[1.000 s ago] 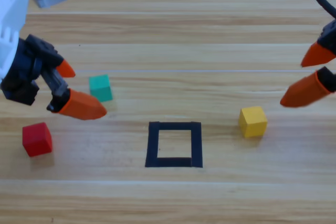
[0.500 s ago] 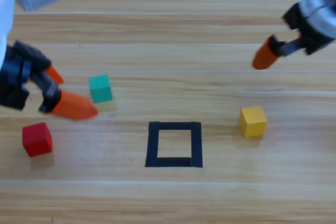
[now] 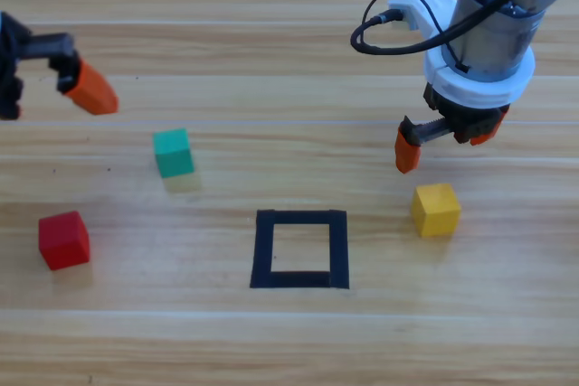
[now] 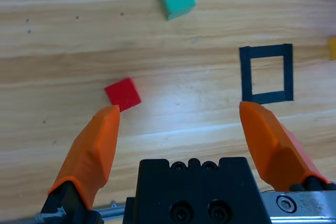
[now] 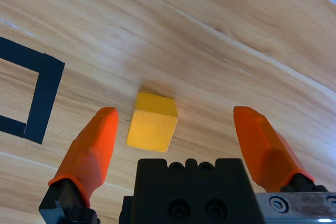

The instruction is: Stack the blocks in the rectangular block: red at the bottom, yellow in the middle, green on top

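We are seeing the left gripper (image 3: 54,88) cut off by the overhead picture's left edge, only one orange finger (image 3: 89,89) showing. In the left wrist view, the yellow cube (image 4: 332,48) is showing only as a sliver at the right edge.

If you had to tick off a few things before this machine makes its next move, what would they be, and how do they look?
1. Right gripper open wide enough for a cube: ok.
2. Yellow cube lying between its jaws, untouched on the table: ok.
3. Black tape square free of blocks: ok.
4. Red cube, which goes in first, placed: not ok; it sits far left.
5. Left gripper open and clear of the teal-green cube: ok.
6. Right gripper low enough to grasp: cannot tell.
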